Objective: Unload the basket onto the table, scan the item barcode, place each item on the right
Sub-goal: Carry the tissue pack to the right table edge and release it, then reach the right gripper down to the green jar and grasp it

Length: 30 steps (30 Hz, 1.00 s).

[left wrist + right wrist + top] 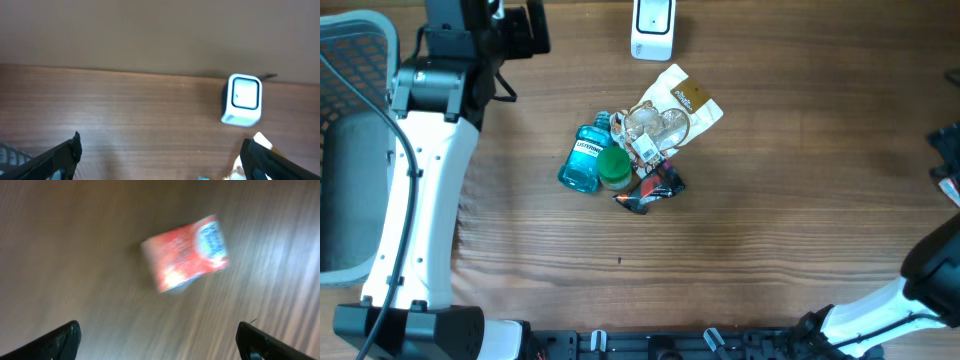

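Note:
A white barcode scanner (pixel 652 28) stands at the table's far edge; in the left wrist view the scanner (pixel 242 99) sits ahead and to the right. My left gripper (pixel 161 145) hangs open over bare wood, left of the scanner, holding nothing. In the right wrist view a red packet (pixel 186 252) lies flat on the table, blurred. My right gripper (pixel 157 332) is open, apart from the packet and nearer the camera than it. In the overhead view only a dark part of the right gripper (pixel 946 150) shows at the right edge.
A pile lies mid-table: a blue mouthwash bottle (pixel 584 160), a green-lidded jar (pixel 613 168), a clear bag with a tan card (pixel 672 108) and a dark red packet (pixel 650 190). A grey mesh basket (pixel 350 60) stands at the far left.

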{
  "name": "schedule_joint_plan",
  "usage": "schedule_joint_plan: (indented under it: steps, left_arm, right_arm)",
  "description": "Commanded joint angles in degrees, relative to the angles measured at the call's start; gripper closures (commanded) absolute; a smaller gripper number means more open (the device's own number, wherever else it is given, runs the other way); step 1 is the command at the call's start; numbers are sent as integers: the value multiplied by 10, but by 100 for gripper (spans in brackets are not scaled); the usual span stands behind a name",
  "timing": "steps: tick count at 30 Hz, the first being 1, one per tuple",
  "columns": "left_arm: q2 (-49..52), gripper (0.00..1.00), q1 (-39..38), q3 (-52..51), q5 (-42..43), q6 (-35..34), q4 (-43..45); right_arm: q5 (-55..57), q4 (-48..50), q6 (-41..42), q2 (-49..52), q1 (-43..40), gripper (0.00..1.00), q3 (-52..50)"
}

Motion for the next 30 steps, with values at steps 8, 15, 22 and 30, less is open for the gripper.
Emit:
schedule_joint_plan:
  steps: [8,15,22,30]
  left_arm:
    - [-26,0,97,-4,-74,-83,-52]
    - [-25,0,120,-4,-67,-141,-70]
    - [-25,0,120,-4,-67,-144,-81]
    - [-25,0,120,-4,-67,-145,-104]
  right_arm:
    - [-160,-76,-113,-137,341,0,63]
    - [-215,-81,-138,-124,581,0,63]
    - [-139,-97,316,-117,726,0,63]
    - [-169,-50,497,-89,780,0,63]
